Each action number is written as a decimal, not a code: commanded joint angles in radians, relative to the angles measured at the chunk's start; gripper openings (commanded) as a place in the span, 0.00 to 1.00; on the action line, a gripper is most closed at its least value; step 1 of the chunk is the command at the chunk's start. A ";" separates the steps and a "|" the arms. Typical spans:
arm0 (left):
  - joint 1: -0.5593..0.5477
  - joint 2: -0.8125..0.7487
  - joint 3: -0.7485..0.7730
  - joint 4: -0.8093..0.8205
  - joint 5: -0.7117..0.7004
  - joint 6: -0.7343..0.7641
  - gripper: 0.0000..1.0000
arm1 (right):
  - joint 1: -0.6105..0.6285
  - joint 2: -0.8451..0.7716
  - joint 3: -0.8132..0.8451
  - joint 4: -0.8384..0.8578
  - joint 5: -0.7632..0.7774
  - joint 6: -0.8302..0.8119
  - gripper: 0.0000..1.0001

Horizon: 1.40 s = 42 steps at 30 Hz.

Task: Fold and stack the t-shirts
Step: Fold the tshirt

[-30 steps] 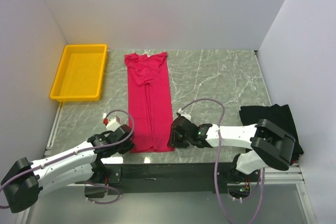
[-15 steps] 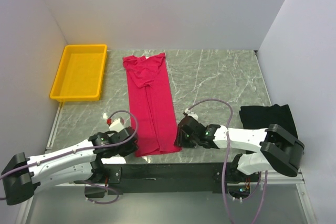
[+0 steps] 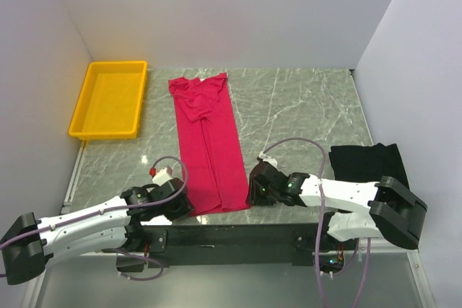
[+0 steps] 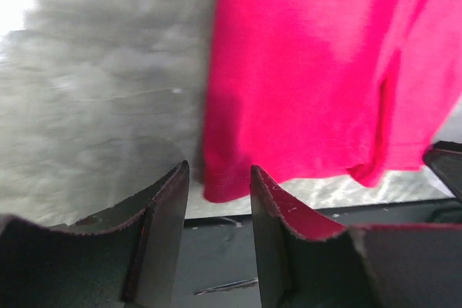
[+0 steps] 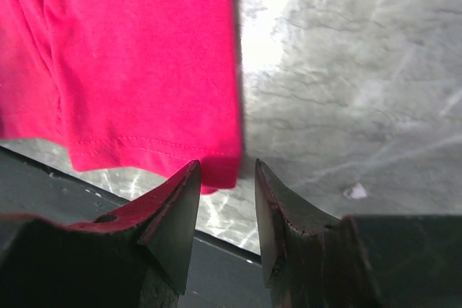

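Observation:
The crimson-pink t-shirt (image 3: 211,146) lies as a long narrow strip down the middle of the table, collar far, hem at the near edge. My left gripper (image 3: 179,203) stands open at the hem's left corner (image 4: 220,189), which lies just past its fingertips (image 4: 177,178). At the hem's right corner (image 5: 220,171), my right gripper (image 3: 254,191) is also open, and the cloth sits just ahead of its tips, ungripped. The black t-shirt (image 3: 372,167) lies folded at the table's right side, behind the right arm.
A yellow plastic tray (image 3: 108,99) stands at the far left of the marble table (image 3: 303,113). The table's dark front edge (image 4: 216,250) runs right under both grippers. White walls close in the left, back and right.
The shirt's hem end has slid right and slightly nearer, so the strip now lies slanted. Both grippers moved with it. The left gripper has opened and let the corner go.

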 commanded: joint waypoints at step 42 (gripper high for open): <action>-0.148 0.110 -0.039 0.148 0.039 -0.107 0.10 | -0.005 -0.032 -0.108 0.067 -0.042 0.018 0.41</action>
